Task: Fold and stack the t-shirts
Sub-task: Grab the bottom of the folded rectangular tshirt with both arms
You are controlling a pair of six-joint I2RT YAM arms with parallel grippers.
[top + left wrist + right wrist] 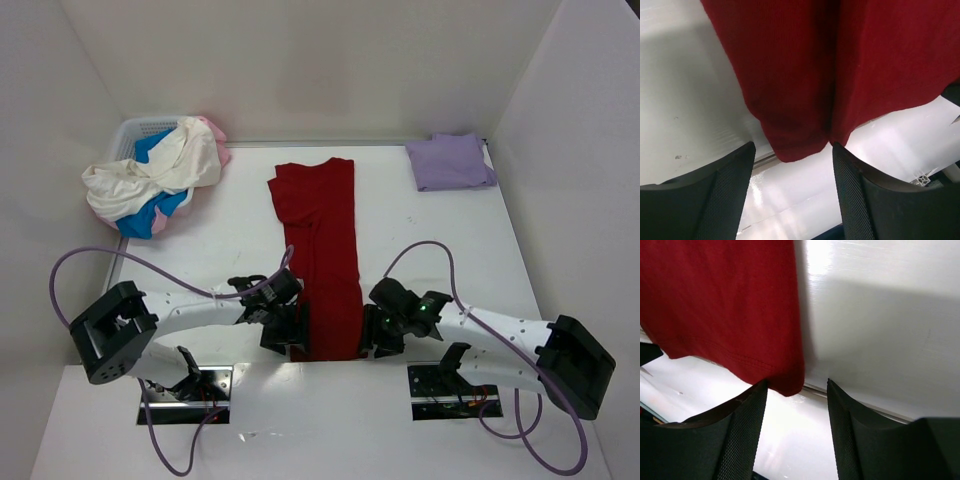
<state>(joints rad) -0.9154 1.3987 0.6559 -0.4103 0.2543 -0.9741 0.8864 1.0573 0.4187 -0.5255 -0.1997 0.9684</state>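
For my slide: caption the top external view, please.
The left pincer and right pincer flank the near hem of a strip-folded dark red t-shirt; lavender t-shirt folded far right.

The left gripper point(288, 335) and the right gripper point(378, 338) flank the dark red t-shirt point(325, 250) at its near hem.

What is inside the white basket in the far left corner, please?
A cream-white t-shirt spills over the basket, with blue cloth and pink cloth showing beneath. The basket's bottom is covered.
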